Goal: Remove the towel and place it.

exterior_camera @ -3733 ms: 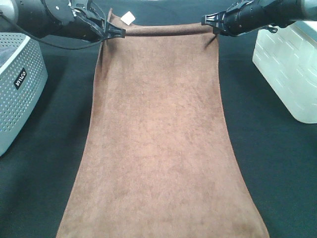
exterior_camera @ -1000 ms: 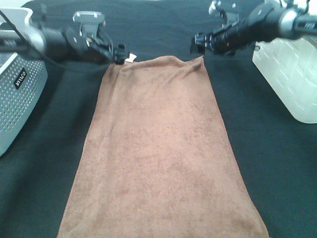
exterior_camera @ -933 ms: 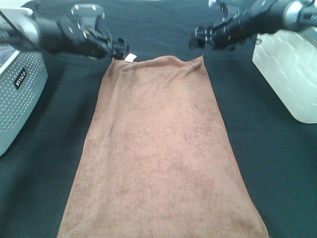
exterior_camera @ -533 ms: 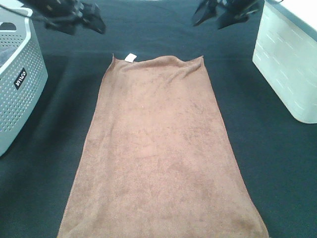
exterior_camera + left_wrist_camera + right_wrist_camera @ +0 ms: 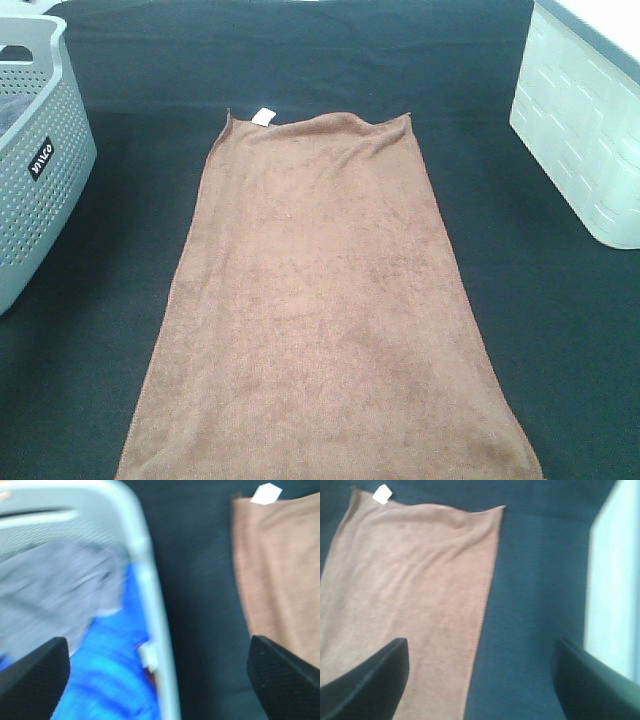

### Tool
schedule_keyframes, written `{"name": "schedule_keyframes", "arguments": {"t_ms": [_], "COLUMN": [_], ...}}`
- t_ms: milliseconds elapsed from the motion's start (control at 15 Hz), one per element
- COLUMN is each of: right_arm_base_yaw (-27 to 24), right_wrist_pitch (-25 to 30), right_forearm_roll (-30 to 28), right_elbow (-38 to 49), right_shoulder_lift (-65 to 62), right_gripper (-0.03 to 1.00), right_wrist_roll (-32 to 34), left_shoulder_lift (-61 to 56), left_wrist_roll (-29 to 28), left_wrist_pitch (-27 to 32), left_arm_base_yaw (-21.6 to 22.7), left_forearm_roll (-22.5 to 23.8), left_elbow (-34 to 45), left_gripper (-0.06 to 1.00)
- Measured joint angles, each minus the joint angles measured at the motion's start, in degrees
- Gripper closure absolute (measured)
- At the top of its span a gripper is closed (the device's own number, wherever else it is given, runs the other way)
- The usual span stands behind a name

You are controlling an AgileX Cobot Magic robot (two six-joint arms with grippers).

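The brown towel lies flat and lengthwise on the black table cloth, its white tag at the far short edge. Neither arm appears in the exterior high view. In the left wrist view my left gripper is open and holds nothing; it hangs over the grey basket's rim, with the towel and its tag off to one side. My right gripper is also open and empty, above the towel's long edge and the bare cloth beside it.
A grey perforated basket stands at the left table edge, with blue and grey cloth inside. A white bin stands at the right, and its wall shows in the right wrist view. The black table cloth surrounds the towel.
Both grippers have let go of the towel's far corners and pulled up and back out of the exterior high view. The towel has settled flat and now lies still.
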Motion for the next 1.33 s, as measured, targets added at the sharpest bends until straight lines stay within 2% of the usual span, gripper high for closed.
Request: {"name": "schedule_keyframes", "arguments": {"t_ms": [133,267,467,667,933,1067,1333], "right_arm_base_yaw": [-0.11,-0.11,-0.11,-0.11,-0.11,-0.11,-0.11], "right_wrist_pitch": [0.17,0.11,-0.23,-2.86,-2.98,-2.98,-0.74], "right_forearm_roll": [-1.15,-0.17,0.52,0.74,0.8,0.8,0.74], "right_elbow": [4.24,13.01,33.52,53.34,69.9,76.38,82.51], "right_shoulder_lift": [-5.67,-13.46,-30.31,-49.96,-76.09,-91.1,-105.71], "right_gripper": [0.21,0.21,0.21,0.21,0.21,0.21,0.21], "right_wrist_roll": [0.4,0.8,1.55,2.23,2.29,2.29,1.55], "left_shoulder_lift": [-5.9,-14.38,-30.19,-46.01,-68.12,-80.84,-96.43], "left_wrist_roll": [0.0,-0.29,-2.81,-4.47,-6.3,-6.19,-4.76], "left_wrist_pitch": [1.55,-0.57,-7.1,-8.25,-7.56,-5.1,-1.55], "left_arm_base_yaw": [4.07,5.9,6.42,6.42,6.42,6.42,6.42], "left_forearm_roll": [0.46,0.57,0.92,0.92,0.52,0.52,0.52], "left_elbow": [3.21,13.75,33.92,48.64,59.47,64.74,71.51], "left_gripper": [0.06,0.06,0.06,0.06,0.06,0.06,0.06]}}
